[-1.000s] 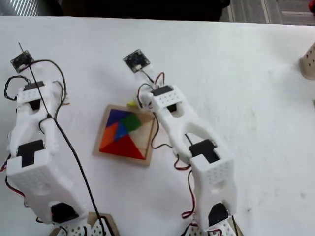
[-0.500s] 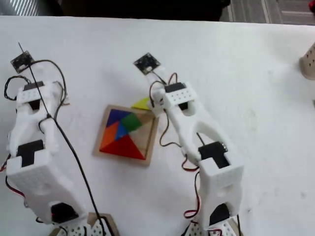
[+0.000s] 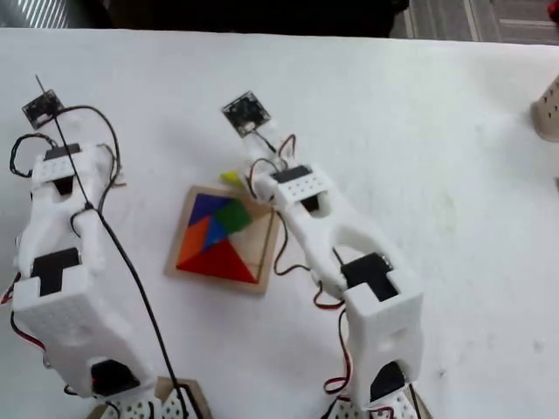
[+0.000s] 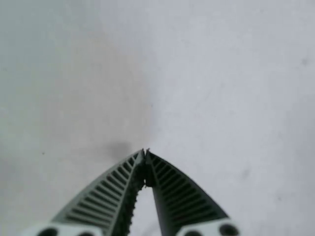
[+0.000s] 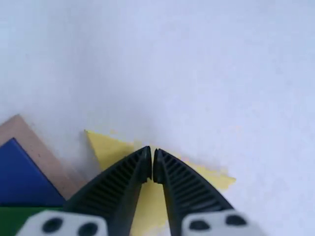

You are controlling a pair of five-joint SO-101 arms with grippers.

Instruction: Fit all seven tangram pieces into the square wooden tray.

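Note:
The square wooden tray lies turned only slightly between the two arms. It holds blue, green, orange and red pieces, with bare wood along its right side. A yellow triangle lies flat on the table just beyond the tray's far corner. In the right wrist view my right gripper is shut, its tips over the yellow triangle beside the tray corner. My left gripper is shut over bare white table, away from the tray.
A beige perforated object stands at the table's right edge. A wooden block sits by the arm bases at the near edge. Cables hang beside both arms. Open white table stretches to the far and right sides.
The right arm swung right half a second ago, then back left. The yellow triangle shifted with it and now lies further left, by the tray's far corner. The left arm stayed still.

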